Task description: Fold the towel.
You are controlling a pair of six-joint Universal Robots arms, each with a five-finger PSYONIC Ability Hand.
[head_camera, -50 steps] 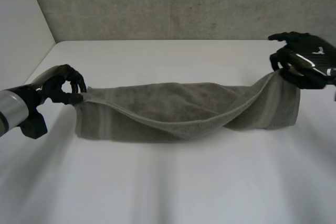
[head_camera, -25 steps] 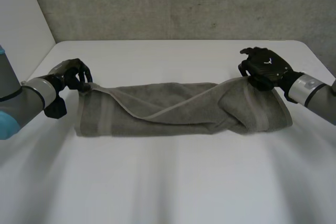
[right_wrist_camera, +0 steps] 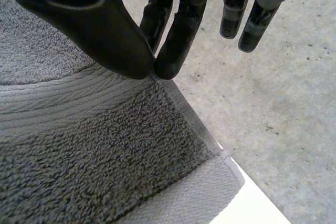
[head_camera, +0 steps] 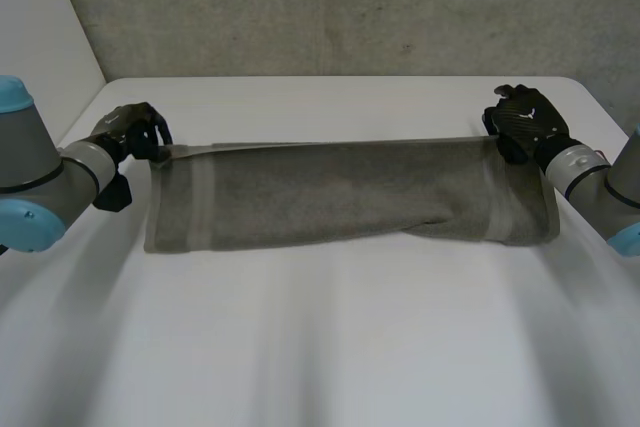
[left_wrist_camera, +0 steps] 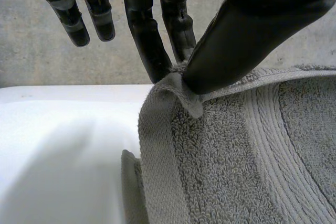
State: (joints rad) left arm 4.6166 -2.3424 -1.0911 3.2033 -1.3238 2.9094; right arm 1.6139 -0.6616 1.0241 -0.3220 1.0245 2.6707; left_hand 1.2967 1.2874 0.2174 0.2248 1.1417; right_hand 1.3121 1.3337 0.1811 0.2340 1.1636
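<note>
Since the earlier frame the held edge has been carried back and drawn taut, and the sagging twist has been taken out.
At frame left, the left hand [head_camera: 135, 130] is closed on the far-left corner of the towel [head_camera: 340, 192], pinched between thumb and fingers; at upper right, the right hand [head_camera: 525, 122] is closed likewise on the far-right corner. The towel is spread doubled across the middle of the table [head_camera: 330, 347], long axis left to right, stretched between the hands. Each hand is at its own end, so neither is judged nearer; a crosswise fold would likely be made end to end.
</note>
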